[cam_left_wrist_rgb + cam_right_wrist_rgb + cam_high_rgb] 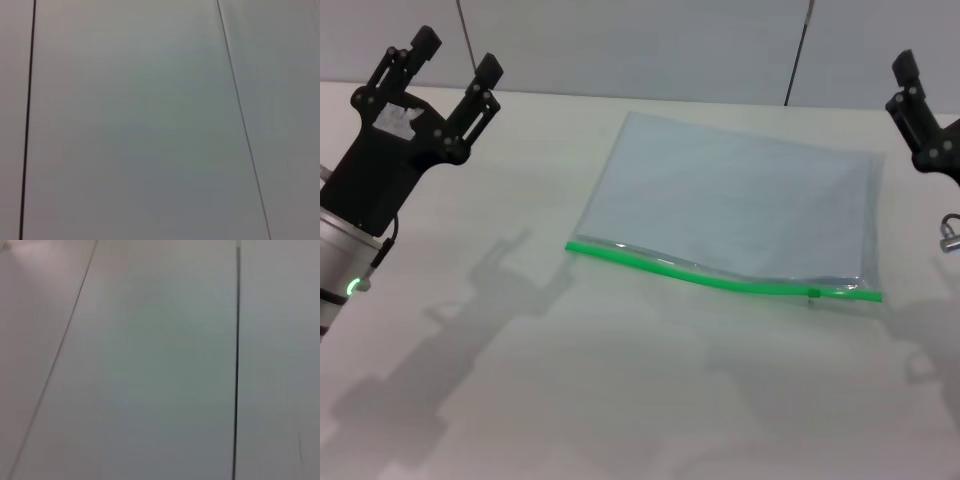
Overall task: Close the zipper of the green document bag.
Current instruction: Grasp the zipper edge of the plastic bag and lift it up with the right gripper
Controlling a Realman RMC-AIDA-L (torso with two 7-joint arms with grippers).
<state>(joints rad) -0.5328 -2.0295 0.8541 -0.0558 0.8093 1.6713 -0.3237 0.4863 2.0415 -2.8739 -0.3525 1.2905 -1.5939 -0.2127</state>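
The green document bag lies flat on the white table, a translucent pale blue-grey pouch. Its zipper is a bright green strip along the near long edge, with the small slider tab close to the right end. My left gripper is raised at the far left, open, well away from the bag. My right gripper shows only partly at the right edge, just beyond the bag's far right corner. Both wrist views show only plain wall panels.
The white table stretches in front of the bag, with the arms' shadows on it. A grey panelled wall stands behind the table's far edge.
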